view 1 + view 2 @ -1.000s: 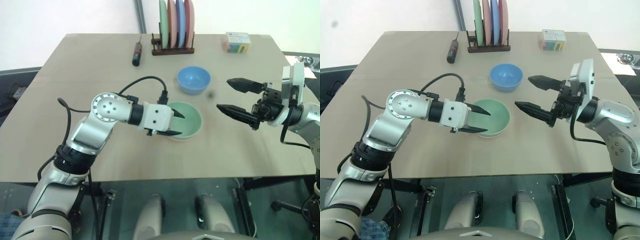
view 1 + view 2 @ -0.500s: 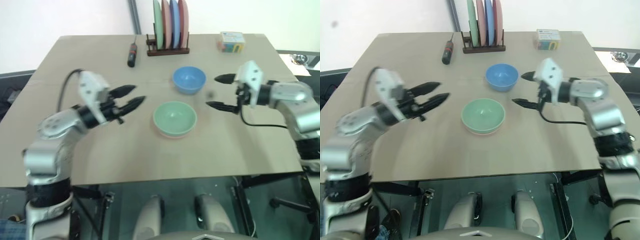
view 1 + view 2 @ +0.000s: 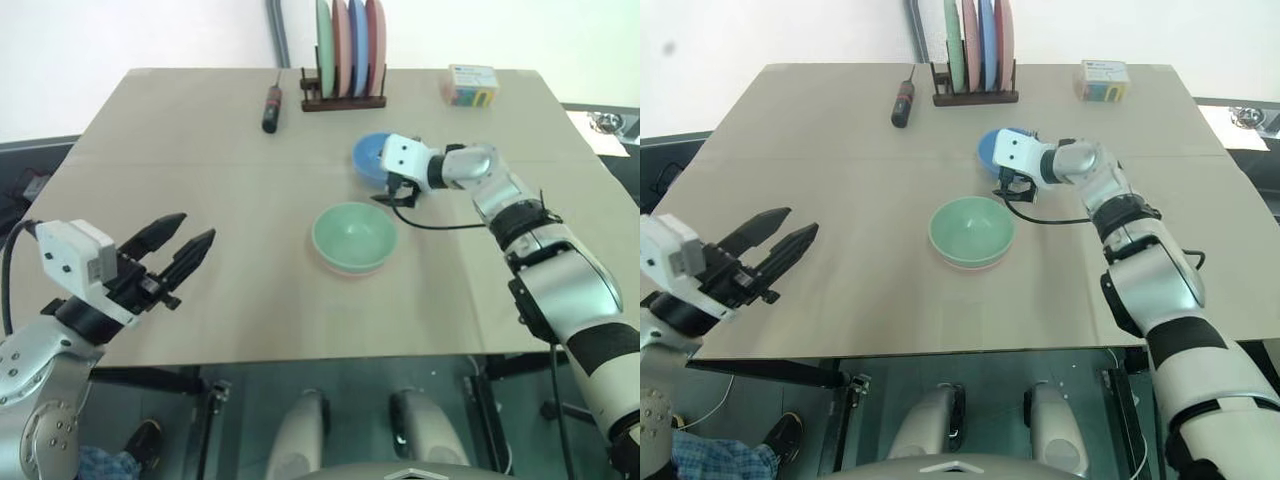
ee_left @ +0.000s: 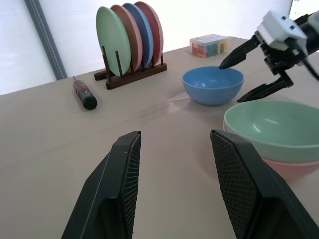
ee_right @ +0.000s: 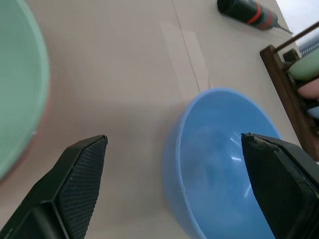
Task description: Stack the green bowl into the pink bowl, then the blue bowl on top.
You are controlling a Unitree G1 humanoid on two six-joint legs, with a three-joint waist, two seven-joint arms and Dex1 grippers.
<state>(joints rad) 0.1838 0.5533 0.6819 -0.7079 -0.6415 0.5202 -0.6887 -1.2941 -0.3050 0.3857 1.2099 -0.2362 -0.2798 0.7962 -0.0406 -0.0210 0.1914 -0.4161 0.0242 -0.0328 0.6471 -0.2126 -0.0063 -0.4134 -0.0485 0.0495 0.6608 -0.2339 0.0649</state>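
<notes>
Three bowls on the tabletop [image 3: 200,160]; green bowl [image 3: 354,235] sits nested inside the pink bowl [image 4: 279,168], of which a salmon rim shows under the green one; this pair lies near the middle of the tabletop, somewhat toward the front edge; blue bowl [image 4: 213,85] stands upright just behind the pair, toward the back edge, apart from it with bare tabletop between; right gripper [image 5: 174,194] is at the blue bowl with its fingers spread wide, one over the bowl's hollow and the other outside the wall on the side facing the green bowl, so the near wall lies between them; whether either finger touches the bowl cannot be told; nothing is gripped; left gripper [image 3: 178,247] hovers near the front left corner of the tabletop, well apart from all three bowls, fingers parted with a clear gap and nothing between them; wooden plate rack [image 3: 345,99] stands at the back edge near its middle, holding upright plates, green, pink, blue, pink; screwdriver [image 3: 271,103] with black handle and red band lies just beside the rack on its left; small box [image 3: 472,84] with coloured print sits toward the back right corner; a cable trails from the right gripper across the tabletop beside the green bowl.
</notes>
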